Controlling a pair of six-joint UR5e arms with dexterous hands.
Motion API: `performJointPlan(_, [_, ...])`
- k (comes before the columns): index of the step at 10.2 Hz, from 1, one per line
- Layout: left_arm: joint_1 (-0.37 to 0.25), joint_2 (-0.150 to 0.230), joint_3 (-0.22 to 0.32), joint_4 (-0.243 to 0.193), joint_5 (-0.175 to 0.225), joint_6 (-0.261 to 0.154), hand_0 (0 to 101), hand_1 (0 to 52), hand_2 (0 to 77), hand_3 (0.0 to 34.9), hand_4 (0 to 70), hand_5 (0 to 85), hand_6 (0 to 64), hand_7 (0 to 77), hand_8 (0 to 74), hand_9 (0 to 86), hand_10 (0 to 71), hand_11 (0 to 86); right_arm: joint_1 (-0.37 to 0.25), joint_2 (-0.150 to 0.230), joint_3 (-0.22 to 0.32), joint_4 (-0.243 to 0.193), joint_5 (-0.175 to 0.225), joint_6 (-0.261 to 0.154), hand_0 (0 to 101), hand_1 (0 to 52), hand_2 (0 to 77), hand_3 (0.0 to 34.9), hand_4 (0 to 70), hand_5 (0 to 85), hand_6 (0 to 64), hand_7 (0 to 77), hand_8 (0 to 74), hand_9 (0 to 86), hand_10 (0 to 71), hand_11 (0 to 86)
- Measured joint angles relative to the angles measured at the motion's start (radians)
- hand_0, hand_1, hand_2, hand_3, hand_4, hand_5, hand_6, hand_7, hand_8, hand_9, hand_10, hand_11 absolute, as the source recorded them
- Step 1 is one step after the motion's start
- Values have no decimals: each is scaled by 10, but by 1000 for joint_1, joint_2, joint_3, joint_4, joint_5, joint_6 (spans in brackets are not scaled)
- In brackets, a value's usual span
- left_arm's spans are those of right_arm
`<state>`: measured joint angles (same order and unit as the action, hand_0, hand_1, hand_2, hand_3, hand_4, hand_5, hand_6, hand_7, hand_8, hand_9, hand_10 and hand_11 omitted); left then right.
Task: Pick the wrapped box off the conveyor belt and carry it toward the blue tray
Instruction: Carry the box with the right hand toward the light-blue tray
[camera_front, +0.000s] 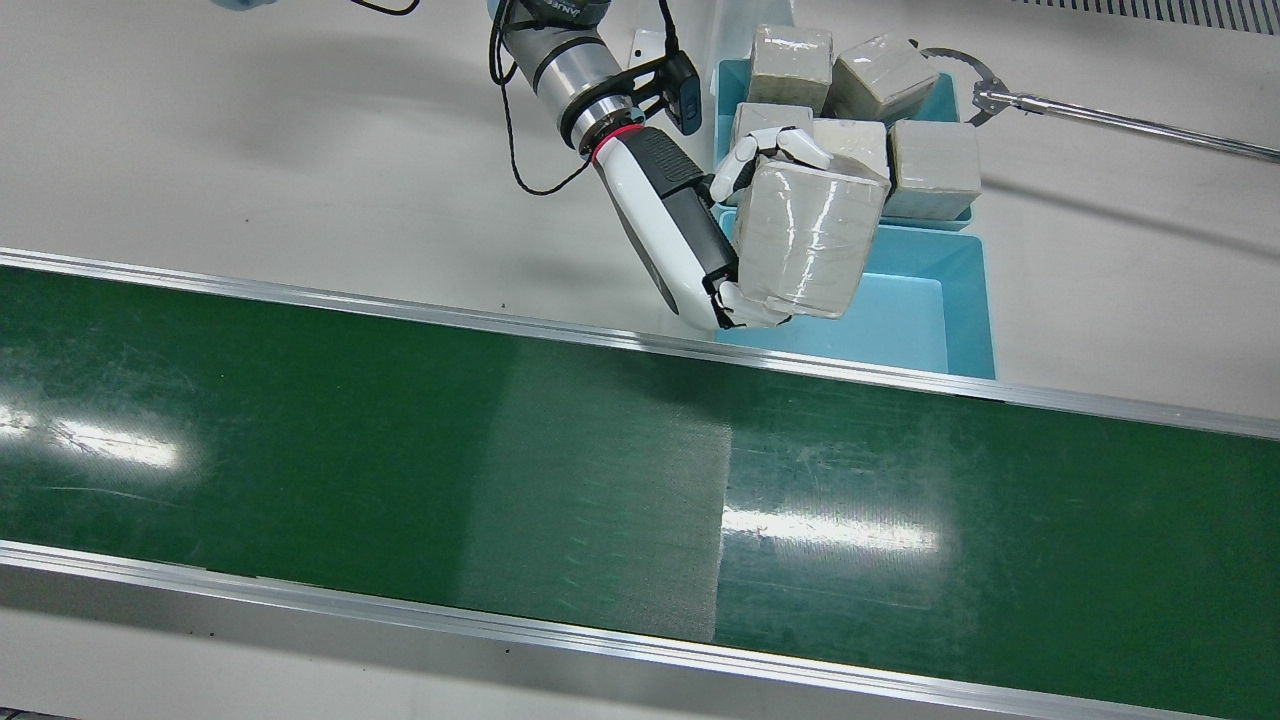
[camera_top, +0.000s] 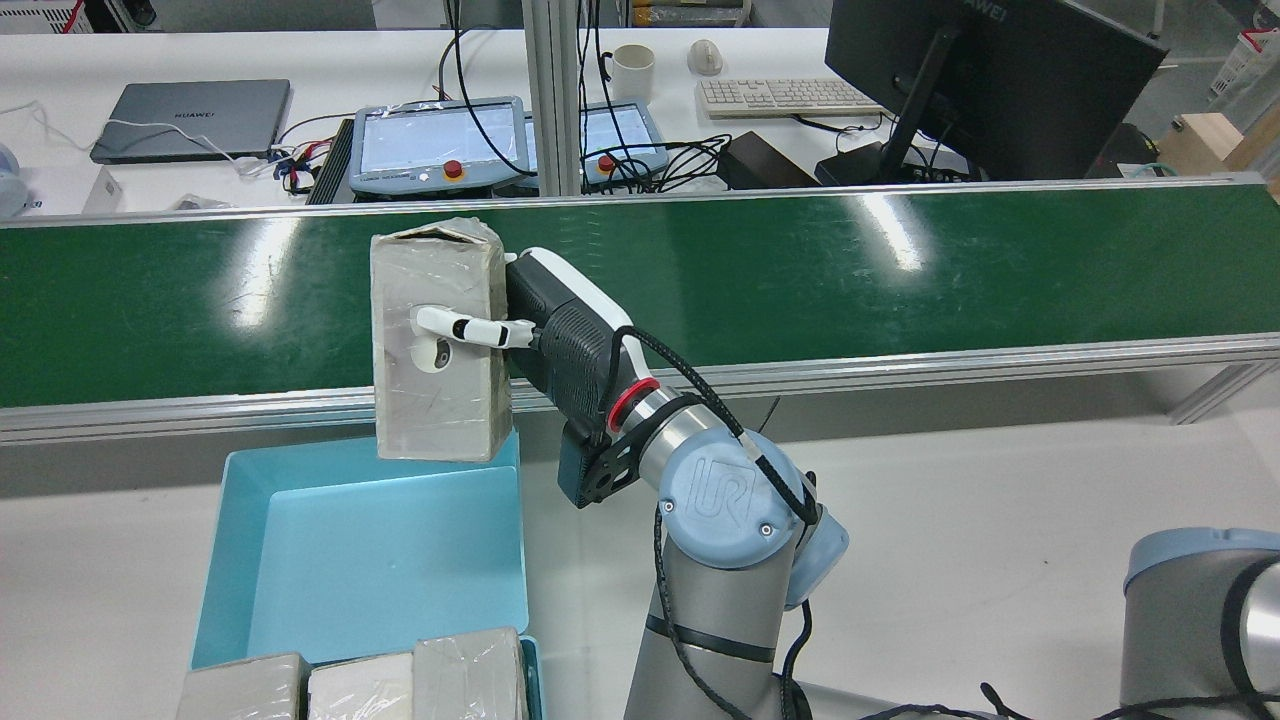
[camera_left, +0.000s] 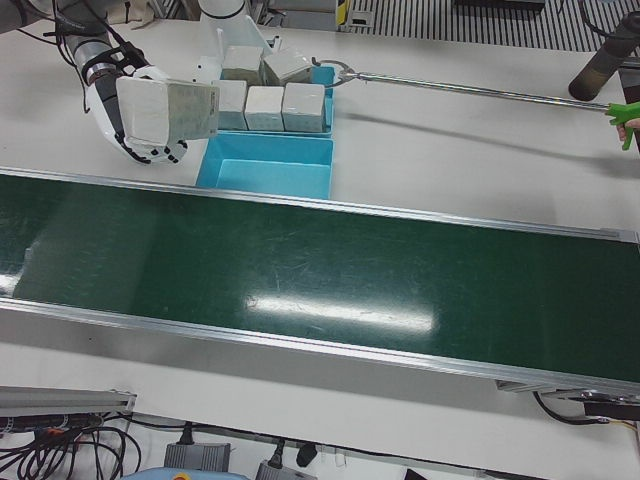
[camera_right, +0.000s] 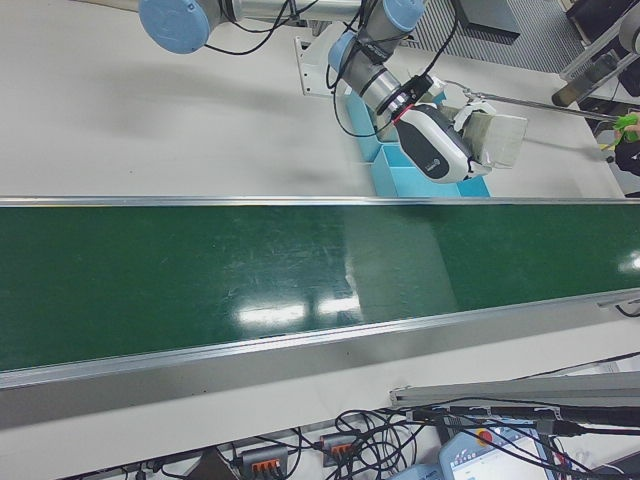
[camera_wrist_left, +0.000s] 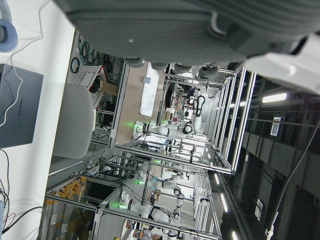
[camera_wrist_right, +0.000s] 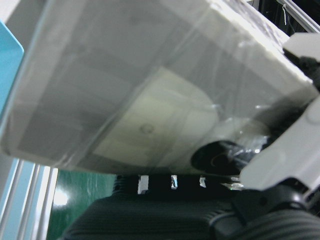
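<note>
One wrapped box (camera_front: 805, 240) held, grabber (camera_front: 1100, 115) in front views

Camera layout: four fixed views, two hand-mounted.
Front view looks steeply down; rear view faces it; both share the conveyor belt (camera_front: 600, 480) and blue tray (camera_top: 240, 540).

The right arm (camera_top: 722, 497) reaches forward, its wrist nearly level. The right hand (camera_front: 682, 228) is raised, palm against the side of the wrapped box (camera_front: 812, 238), with white fingers (camera_front: 792, 143) curled around its sides. The left hand (camera_wrist_left: 175, 27) shows only as a dark underside in its own camera.
</note>
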<state>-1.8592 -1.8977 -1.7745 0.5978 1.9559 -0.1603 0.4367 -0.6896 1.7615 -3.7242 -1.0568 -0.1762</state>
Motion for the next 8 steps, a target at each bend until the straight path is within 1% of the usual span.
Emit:
performJointPlan(1, [0,0,0,0,0,0,0,0,11,0,0,11,5,5,5,5,5,5,-13,2,-4,3,-3,5,464,11,485,8,365,791,551,687,573,682,518,704])
performJointPlan(2, [0,0,0,0,0,0,0,0,11,0,0,11,0,5,5,5,5,5,-24,3,-15,10,-5,18,467,11,485,3,355,785,556,693,475,698,404,633])
performJointPlan(4, [0,0,0,0,0,0,0,0,11,0,0,11,0,5,5,5,5,5,-41,10,-55,43,-25,54,467,11,485,3,355,785,556,693,475,698,404,633])
performJointPlan(5, [0,0,0,0,0,0,0,0,11,0,0,11,5,5,5,5,5,5,-45,18,-73,59,-36,63,486,22,458,4,153,742,458,774,278,709,202,415])
performJointPlan(6, [0,0,0,0,0,0,0,0,11,0,0,11,5,5,5,5,5,5,-48,24,-83,69,-44,68,494,44,371,7,136,731,404,774,164,169,60,322])
performJointPlan(7, [0,0,0,0,0,0,0,0,5,0,0,11,5,5,5,5,5,5,-51,30,-89,77,-48,70,469,115,131,8,120,616,327,774,44,98,0,196])
performJointPlan(8, [0,0,0,0,0,0,0,0,11,0,0,11,5,5,5,5,5,5,-53,37,-92,83,-53,71,469,115,131,8,120,616,245,774,0,16,0,33])
